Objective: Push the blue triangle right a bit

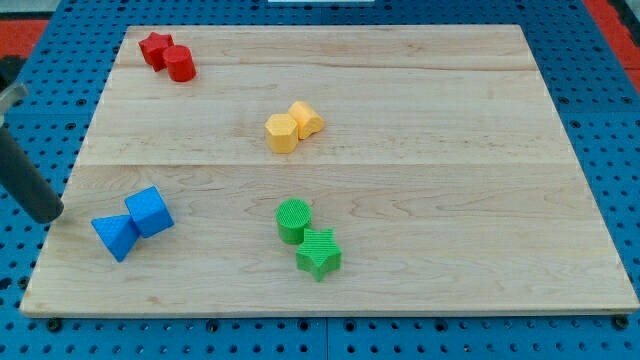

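Observation:
The blue triangle (115, 236) lies near the board's lower left corner. A blue cube (150, 211) touches it on its upper right side. My rod comes in from the view's left edge, and my tip (48, 215) rests at the board's left edge, a short way left of the blue triangle and slightly above it. There is a small gap between the tip and the triangle.
A red star (154, 47) and a red cylinder (181, 64) sit at the top left. Two yellow blocks (282, 132) (306, 119) touch near the middle. A green cylinder (293, 220) and a green star (319, 253) sit at the bottom centre. The wooden board (450, 150) lies on blue pegboard.

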Robot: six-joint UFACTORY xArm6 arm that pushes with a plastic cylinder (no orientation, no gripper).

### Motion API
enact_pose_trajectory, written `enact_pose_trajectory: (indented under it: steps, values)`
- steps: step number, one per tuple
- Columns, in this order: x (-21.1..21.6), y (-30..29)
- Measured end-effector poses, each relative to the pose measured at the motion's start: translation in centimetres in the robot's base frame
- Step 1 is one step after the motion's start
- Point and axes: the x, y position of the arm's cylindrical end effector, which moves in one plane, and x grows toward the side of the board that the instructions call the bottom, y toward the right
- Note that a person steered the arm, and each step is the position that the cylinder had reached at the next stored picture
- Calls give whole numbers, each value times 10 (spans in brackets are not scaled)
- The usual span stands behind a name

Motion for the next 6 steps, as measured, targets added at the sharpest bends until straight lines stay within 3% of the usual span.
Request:
enact_pose_trajectory:
  steps: [3, 4, 6]
  values:
    - [2, 98]
    - [4, 43]
    - [18, 29]
